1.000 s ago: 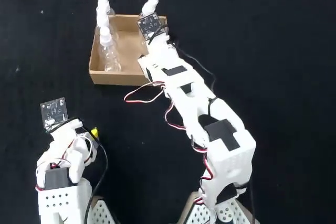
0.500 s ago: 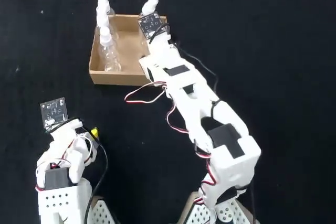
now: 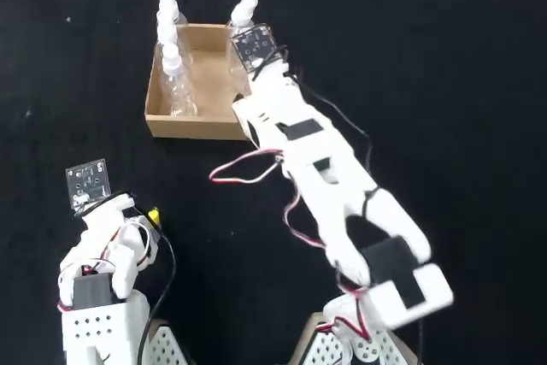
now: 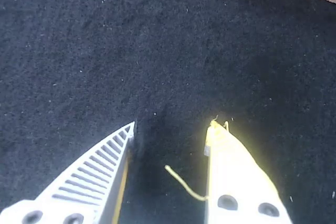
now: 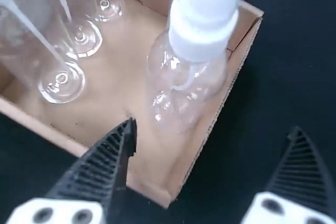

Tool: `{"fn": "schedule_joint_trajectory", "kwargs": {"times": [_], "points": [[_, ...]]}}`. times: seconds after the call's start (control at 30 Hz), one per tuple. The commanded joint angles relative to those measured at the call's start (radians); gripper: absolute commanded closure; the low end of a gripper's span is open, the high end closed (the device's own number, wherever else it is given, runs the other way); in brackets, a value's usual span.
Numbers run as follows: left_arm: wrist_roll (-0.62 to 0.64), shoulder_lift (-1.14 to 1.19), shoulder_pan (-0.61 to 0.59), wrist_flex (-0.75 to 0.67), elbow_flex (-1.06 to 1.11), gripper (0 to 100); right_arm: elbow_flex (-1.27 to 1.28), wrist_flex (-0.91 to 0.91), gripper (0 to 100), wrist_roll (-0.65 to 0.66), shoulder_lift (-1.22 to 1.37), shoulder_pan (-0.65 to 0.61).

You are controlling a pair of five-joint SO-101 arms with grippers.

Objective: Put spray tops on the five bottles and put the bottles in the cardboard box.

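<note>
A black cloth [image 3: 444, 83] is spread; four bottles [image 3: 175, 83] are counted in one cardboard box [image 3: 192, 126] (left gripper [image 4: 172, 124] and right gripper [image 5: 213, 128] are both held apart).

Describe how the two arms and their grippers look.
Both arms are white, blocky plastic. The right arm carries black patches and red-and-white wires. Each wrist bears a dark square circuit board. The left gripper has one white ribbed finger and one yellow; the right gripper has black ribbed fingers.
</note>
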Motion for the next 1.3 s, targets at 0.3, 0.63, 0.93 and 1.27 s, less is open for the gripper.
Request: {"fn": "schedule_joint_trajectory", "kwargs": {"times": [0.3,0.63,0.93,1.27], "points": [[-0.005,-0.006,-0.005,0.005,0.025,80,0.183,0.006,62.3,-0.003,-0.403,-0.006],[-0.005,-0.006,-0.005,0.005,0.025,80,0.231,0.226,62.3,-0.003,-0.638,0.037],[-0.005,-0.006,-0.005,0.005,0.025,80,0.234,0.370,62.3,-0.003,-0.794,0.069],[-0.005,-0.006,-0.005,0.005,0.025,80,0.236,0.565,62.3,0.000,-0.954,0.068]]}}
